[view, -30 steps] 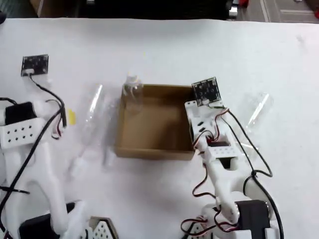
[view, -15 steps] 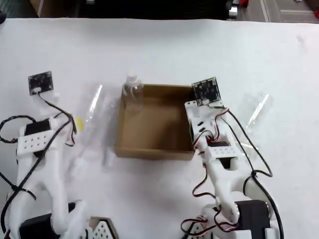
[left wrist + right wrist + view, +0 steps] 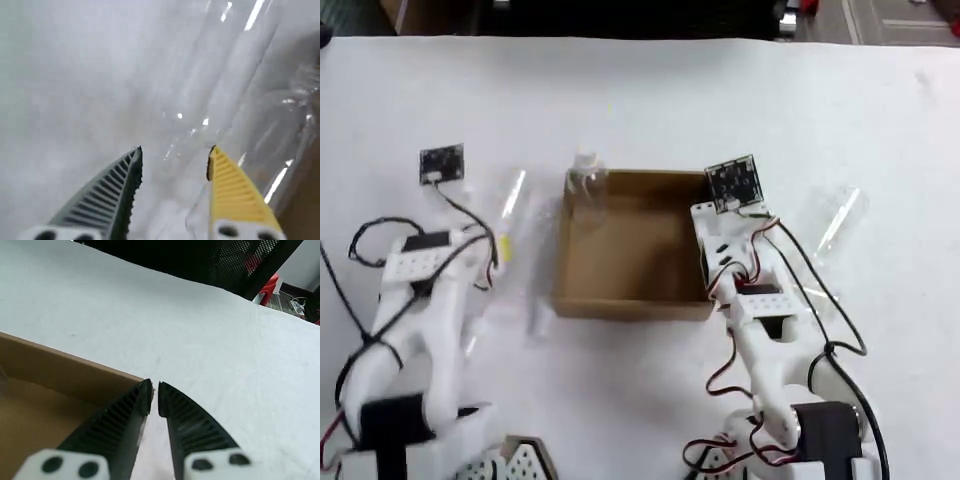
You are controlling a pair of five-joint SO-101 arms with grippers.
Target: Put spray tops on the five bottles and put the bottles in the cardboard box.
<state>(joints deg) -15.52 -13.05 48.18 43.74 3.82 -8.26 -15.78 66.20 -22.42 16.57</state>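
Observation:
The cardboard box (image 3: 630, 255) lies open at the table's middle. A clear bottle (image 3: 585, 182) stands upright against the box's far left corner. More clear bottles (image 3: 512, 205) lie on the table left of the box. My left gripper (image 3: 498, 250) hangs open just above them. In the left wrist view its grey and yellow fingers (image 3: 175, 156) straddle a lying clear bottle (image 3: 235, 90) without touching it. My right gripper (image 3: 155, 390) is shut and empty over the far right corner of the box (image 3: 60, 375).
Another clear bottle (image 3: 835, 218) lies right of the box. A small pale piece (image 3: 535, 318) lies near the box's front left corner. The right arm (image 3: 740, 290) hangs over the box's right wall. The white table stretches bare behind the box.
The left arm has swung right and forward, from the table's left edge to just above the lying bottles. The right arm has not moved.

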